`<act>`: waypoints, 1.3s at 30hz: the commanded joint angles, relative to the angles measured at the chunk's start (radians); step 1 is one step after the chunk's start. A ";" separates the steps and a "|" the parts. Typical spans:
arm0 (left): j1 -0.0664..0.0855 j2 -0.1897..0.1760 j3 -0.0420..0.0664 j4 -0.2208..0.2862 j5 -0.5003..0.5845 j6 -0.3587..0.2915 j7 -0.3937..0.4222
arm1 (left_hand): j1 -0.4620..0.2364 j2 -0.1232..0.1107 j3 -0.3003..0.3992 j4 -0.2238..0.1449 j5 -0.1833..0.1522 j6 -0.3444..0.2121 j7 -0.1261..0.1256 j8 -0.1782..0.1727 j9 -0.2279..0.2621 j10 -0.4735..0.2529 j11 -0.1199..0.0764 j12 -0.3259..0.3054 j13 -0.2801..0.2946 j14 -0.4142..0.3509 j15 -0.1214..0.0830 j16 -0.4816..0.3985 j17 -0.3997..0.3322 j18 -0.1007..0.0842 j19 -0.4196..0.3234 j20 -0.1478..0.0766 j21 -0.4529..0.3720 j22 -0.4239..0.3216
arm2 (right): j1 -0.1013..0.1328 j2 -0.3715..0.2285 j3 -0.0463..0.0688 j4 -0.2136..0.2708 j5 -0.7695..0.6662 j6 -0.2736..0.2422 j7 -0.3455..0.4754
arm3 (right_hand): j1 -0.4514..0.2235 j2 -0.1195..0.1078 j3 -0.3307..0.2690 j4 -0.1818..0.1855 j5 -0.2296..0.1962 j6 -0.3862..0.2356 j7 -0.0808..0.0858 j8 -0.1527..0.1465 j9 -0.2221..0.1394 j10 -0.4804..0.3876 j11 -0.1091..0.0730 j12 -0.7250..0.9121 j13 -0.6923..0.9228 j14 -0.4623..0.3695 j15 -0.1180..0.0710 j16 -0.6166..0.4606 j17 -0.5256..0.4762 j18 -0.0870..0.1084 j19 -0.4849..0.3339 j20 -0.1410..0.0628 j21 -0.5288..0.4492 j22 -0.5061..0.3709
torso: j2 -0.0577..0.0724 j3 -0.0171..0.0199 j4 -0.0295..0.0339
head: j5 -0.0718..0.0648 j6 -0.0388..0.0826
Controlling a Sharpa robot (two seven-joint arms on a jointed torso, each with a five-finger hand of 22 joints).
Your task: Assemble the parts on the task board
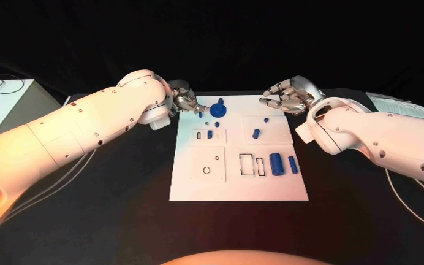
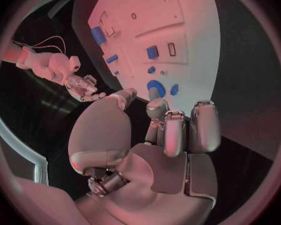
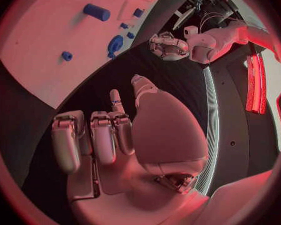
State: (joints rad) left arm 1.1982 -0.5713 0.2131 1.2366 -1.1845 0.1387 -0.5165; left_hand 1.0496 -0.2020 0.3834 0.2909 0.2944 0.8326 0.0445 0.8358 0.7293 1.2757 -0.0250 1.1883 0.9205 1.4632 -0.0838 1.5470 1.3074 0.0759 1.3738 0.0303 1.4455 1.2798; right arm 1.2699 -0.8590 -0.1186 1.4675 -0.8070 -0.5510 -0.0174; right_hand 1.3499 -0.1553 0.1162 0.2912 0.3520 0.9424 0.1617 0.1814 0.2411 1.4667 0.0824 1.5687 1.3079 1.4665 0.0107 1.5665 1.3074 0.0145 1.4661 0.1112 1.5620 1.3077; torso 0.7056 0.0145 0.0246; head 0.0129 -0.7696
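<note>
Several small, stiff blue plastic parts point(image 1: 276, 163), likely light and best pinched across their sides, lie just beyond both empty, loosely curled hands: left hand point(image 1: 185, 100), right hand point(image 1: 286, 98).

The board point(image 1: 238, 185) is white, marked with thin black outlines of rectangles and a small oval. The pieces on it are blue, among them a cylinder point(image 1: 276, 163) and a round disc point(image 1: 218, 109). The bench point(image 1: 106, 216) is black. Both arms are white, their fingers point(image 1: 187, 100) silver.
</note>
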 commanded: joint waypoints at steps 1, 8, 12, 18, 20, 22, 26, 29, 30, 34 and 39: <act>0.009 0.016 0.003 -0.044 0.027 -0.007 0.014 | 0.009 0.001 -0.007 -0.001 0.005 -0.006 0.002 -0.004 -0.001 -0.008 0.002 -0.004 -0.003 0.093 0.005 -0.005 0.214 -0.008 -0.007 0.003 -0.005 0.000 | 0.000 0.001 0.000 -0.001 0.003 -0.011 0.022 | -0.008 -0.003 0.005 0.000 0.006 -0.008 -0.001 0.002 0.001 0.096 -0.005 -0.006 0.255 0.097 -0.008 -0.005 0.230 -0.011 0.099 -0.006 -0.005 0.253 | 0.006 0.0004 -0.0023 | 0.001 0.008; 0.024 0.053 0.005 -0.140 -0.007 -0.040 0.026 | 0.017 0.005 -0.006 -0.001 0.007 -0.007 0.003 -0.006 -0.001 -0.011 0.003 -0.004 -0.003 0.093 0.007 -0.004 0.214 -0.008 -0.009 0.004 -0.006 -0.002 | 0.002 0.001 0.001 -0.004 0.045 -0.071 0.072 | -0.013 -0.013 0.022 -0.003 0.011 0.008 -0.011 0.026 0.010 0.003 -0.015 -0.105 0.164 0.069 -0.017 -0.046 0.121 0.034 0.017 -0.014 -0.187 0.129 | 0.016 -0.0007 -0.0033 | -0.001 0.026; 0.032 0.077 0.005 -0.187 -0.009 -0.043 0.030 | 0.019 0.005 -0.006 -0.001 0.007 -0.008 0.003 -0.006 -0.001 -0.011 0.003 -0.004 -0.003 0.093 0.007 -0.004 0.215 -0.008 -0.007 0.004 -0.005 0.000 | 0.004 0.001 0.001 -0.008 0.085 -0.104 0.108 | -0.014 -0.028 0.056 -0.003 0.012 -0.007 -0.017 0.047 0.018 -0.149 -0.025 -0.311 -0.026 0.003 -0.028 -0.177 -0.106 0.097 -0.106 -0.025 -0.514 -0.093 | 0.024 -0.0022 -0.0027 | 0.003 0.034; 0.036 0.109 0.000 -0.233 -0.003 -0.030 0.030 | 0.020 0.004 -0.006 -0.001 0.007 -0.009 0.003 -0.007 -0.002 -0.012 0.004 -0.004 -0.005 0.093 0.007 -0.005 0.214 -0.008 -0.009 0.004 -0.006 -0.002 | 0.007 0.004 0.001 -0.013 0.136 -0.136 0.157 | -0.008 -0.044 0.125 -0.003 0.018 -0.034 -0.011 0.071 0.028 -0.414 -0.020 -0.742 -0.436 -0.146 -0.023 -0.527 -0.512 0.169 -0.277 -0.017 -1.055 -0.473 | 0.032 -0.0036 -0.0041 | 0.003 0.039; 0.036 0.119 -0.003 -0.247 0.000 -0.024 0.030 | 0.021 0.004 -0.006 -0.001 0.006 -0.010 0.004 -0.007 -0.002 -0.013 0.004 -0.005 -0.006 0.092 0.007 -0.005 0.213 -0.007 -0.010 0.005 -0.007 -0.004 | 0.009 0.006 0.001 -0.014 0.158 -0.145 0.179 | -0.008 -0.049 0.151 -0.003 0.022 -0.052 -0.004 0.075 0.028 -0.441 -0.009 -0.803 -0.497 -0.217 -0.012 -0.687 -0.652 0.169 -0.296 -0.008 -1.123 -0.526 | 0.035 -0.0040 -0.0056 | 0.004 0.041; 0.037 0.126 -0.005 -0.260 0.003 -0.019 0.029 | 0.022 0.004 -0.007 -0.001 0.006 -0.011 0.004 -0.008 -0.002 -0.014 0.004 -0.006 -0.007 0.092 0.008 -0.006 0.211 -0.007 -0.011 0.005 -0.007 -0.005 | 0.010 0.008 0.001 -0.016 0.183 -0.149 0.201 | -0.004 -0.057 0.185 -0.003 0.031 -0.095 0.020 0.069 0.025 -0.513 0.019 -0.912 -0.589 -0.314 0.022 -0.814 -0.689 0.161 -0.367 0.016 -1.222 -0.599 | 0.038 -0.0039 -0.0071 | 0.005 0.042; 0.037 0.136 -0.011 -0.284 0.006 -0.011 0.028 | 0.022 0.004 -0.007 -0.001 0.006 -0.012 0.004 -0.009 -0.002 -0.014 0.004 -0.006 -0.007 0.092 0.008 -0.006 0.211 -0.007 -0.011 0.005 -0.008 -0.005 | 0.012 0.012 0.002 -0.023 0.238 -0.146 0.246 | 0.002 -0.073 0.227 -0.007 0.037 -0.130 0.063 0.076 0.022 -0.588 0.073 -1.101 -0.790 -0.498 0.091 -1.057 -0.785 0.149 -0.511 0.079 -1.391 -0.733 | 0.042 -0.0033 -0.0081 | 0.005 0.046; 0.037 0.139 -0.016 -0.295 0.008 -0.009 0.028 | 0.023 0.004 -0.007 -0.001 0.006 -0.013 0.005 -0.010 -0.003 -0.016 0.005 -0.007 -0.009 0.091 0.008 -0.006 0.211 -0.007 -0.012 0.005 -0.008 -0.006 | 0.014 0.015 0.002 -0.027 0.265 -0.142 0.272 | 0.013 -0.074 0.252 -0.015 0.037 -0.126 0.076 0.060 0.011 -0.570 0.092 -1.248 -0.984 -0.573 0.133 -1.226 -0.895 0.169 -0.585 0.132 -1.502 -0.853 | 0.044 -0.0025 -0.0075 | 0.005 0.048; 0.037 0.139 -0.018 -0.297 0.008 -0.009 0.028 | 0.023 0.004 -0.007 -0.001 0.006 -0.013 0.005 -0.010 -0.003 -0.016 0.005 -0.007 -0.009 0.091 0.008 -0.006 0.211 -0.007 -0.012 0.005 -0.008 -0.006 | 0.015 0.016 0.002 -0.027 0.270 -0.141 0.278 | 0.013 -0.074 0.253 -0.016 0.037 -0.124 0.072 0.060 0.010 -0.564 0.093 -1.253 -0.994 -0.569 0.130 -1.231 -0.900 0.166 -0.584 0.138 -1.500 -0.860 | 0.043 -0.0028 -0.0071 | 0.004 0.047; 0.037 0.141 -0.023 -0.299 0.012 -0.009 0.028 | 0.024 0.004 -0.007 0.000 0.006 -0.014 0.005 -0.010 -0.003 -0.016 0.005 -0.007 -0.008 0.092 0.008 -0.006 0.211 -0.006 -0.014 0.005 -0.010 -0.009 | 0.016 0.019 0.002 -0.030 0.288 -0.138 0.296 | 0.012 -0.072 0.256 -0.027 0.037 -0.108 0.072 0.035 -0.004 -0.509 0.098 -1.332 -1.129 -0.538 0.137 -1.314 -0.976 0.170 -0.604 0.153 -1.498 -0.964 | 0.043 -0.0034 -0.0058 | 0.003 0.046; 0.037 0.146 -0.027 -0.298 0.026 -0.005 0.028 | 0.024 0.004 -0.007 0.000 0.006 -0.014 0.006 -0.011 -0.003 -0.017 0.006 -0.008 -0.010 0.091 0.009 -0.007 0.211 -0.006 -0.014 0.006 -0.010 -0.009 | 0.018 0.023 0.002 -0.032 0.297 -0.138 0.306 | 0.010 -0.071 0.253 -0.032 0.037 -0.104 0.080 0.021 -0.011 -0.495 0.103 -1.355 -1.172 -0.528 0.142 -1.343 -1.005 0.169 -0.622 0.159 -1.500 -1.009 | 0.042 -0.0047 -0.0070 | 0.006 0.044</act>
State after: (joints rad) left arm 1.2334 -0.4302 0.1859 0.9366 -1.1772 0.1170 -0.5001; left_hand 1.0620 -0.1989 0.3835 0.2909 0.2943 0.8254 0.0517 0.8278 0.7272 1.2650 -0.0213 1.1840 0.9111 1.4669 -0.0802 1.5470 1.3074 0.0759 1.3666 0.0377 1.4415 1.2713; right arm 1.2871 -0.8372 -0.1173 1.4361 -0.5395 -0.6880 0.2411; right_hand 1.3543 -0.2254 0.3690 0.2645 0.3833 0.8312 0.2124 0.2082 0.2308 0.9666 0.1858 0.2173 0.1396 0.9298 0.1522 0.2265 0.3051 0.1782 0.8510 0.2682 0.0656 0.3034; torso 0.7482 0.0104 0.0182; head 0.0174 -0.7245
